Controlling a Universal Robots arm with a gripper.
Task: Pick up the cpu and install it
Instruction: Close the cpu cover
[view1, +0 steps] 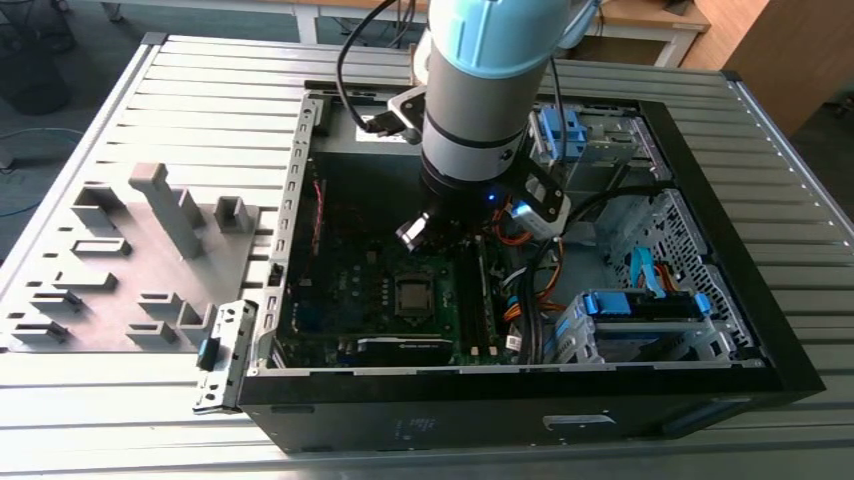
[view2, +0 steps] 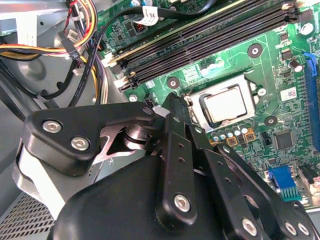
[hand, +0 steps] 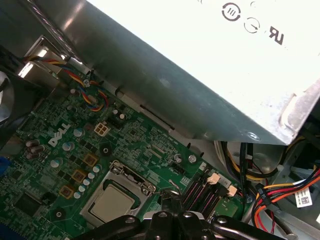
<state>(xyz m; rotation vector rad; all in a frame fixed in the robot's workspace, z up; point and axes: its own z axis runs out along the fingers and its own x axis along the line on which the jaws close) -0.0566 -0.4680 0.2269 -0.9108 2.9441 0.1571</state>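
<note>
The cpu (view1: 412, 293) (view2: 227, 106) (hand: 112, 204), a small square chip with a pale silvery top, lies flat inside the metal socket frame (view2: 196, 111) (hand: 126, 172) on the green motherboard (view2: 280, 65) of the open computer case (view1: 534, 400). My gripper (view1: 416, 233) (view2: 170, 101) (hand: 170, 196) hangs a little above the board beside the socket, towards the memory slots. Its black fingers come together at the tips, with nothing visible between them. It is apart from the cpu.
Black memory slots (view2: 210, 40) run next to the socket. The grey power-supply box (hand: 200, 75) and bundles of coloured cables (view2: 75, 55) crowd one side. A blue drive cage (view1: 641, 310) stands at the exterior view's right, and a grey fixture tray (view1: 134, 260) at its left.
</note>
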